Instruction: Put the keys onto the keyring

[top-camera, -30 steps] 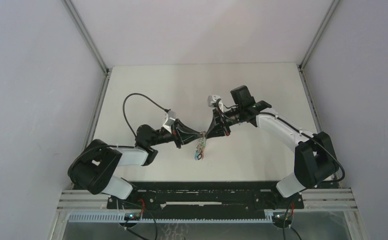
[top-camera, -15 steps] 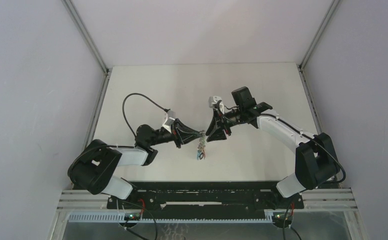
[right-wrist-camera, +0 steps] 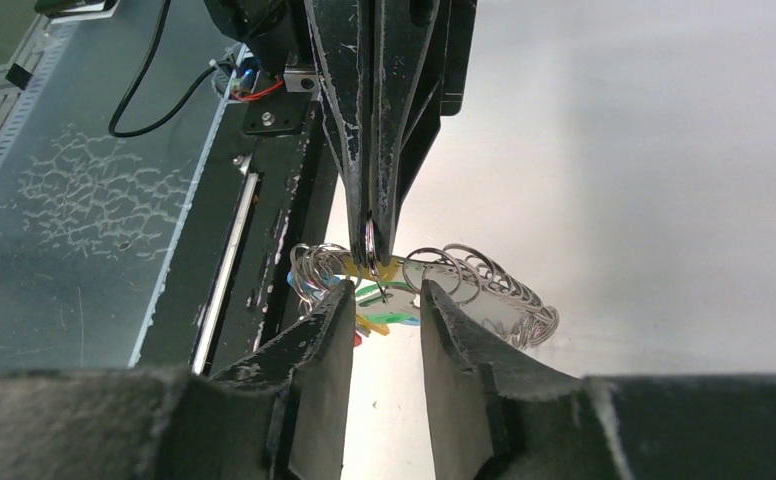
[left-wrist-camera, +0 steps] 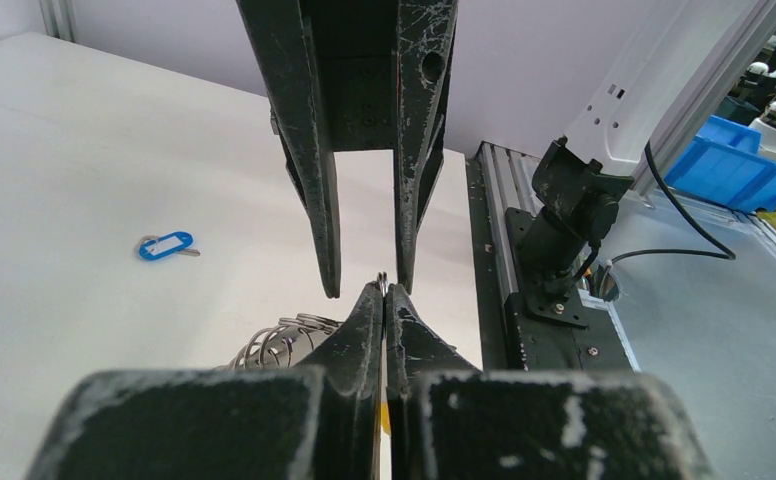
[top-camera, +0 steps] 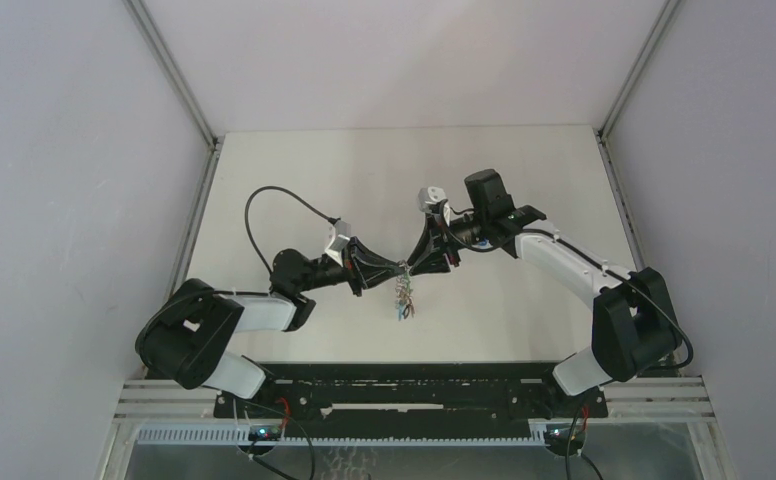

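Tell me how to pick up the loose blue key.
I'd take the blue key by its tag, from straight above, fingers closing across the tag's narrow width. It lies flat on the table, and the tag is its bulkiest part.

— What sort of place is this?
— A robotics lab, a test cell by the look of it: a white table boxed in by plain grey panels on aluminium posts
— What else says lab?
— The left arm and right arm bolted to a black base rail, a slotted cable duct, loose cables, and blue storage bins beyond the frame
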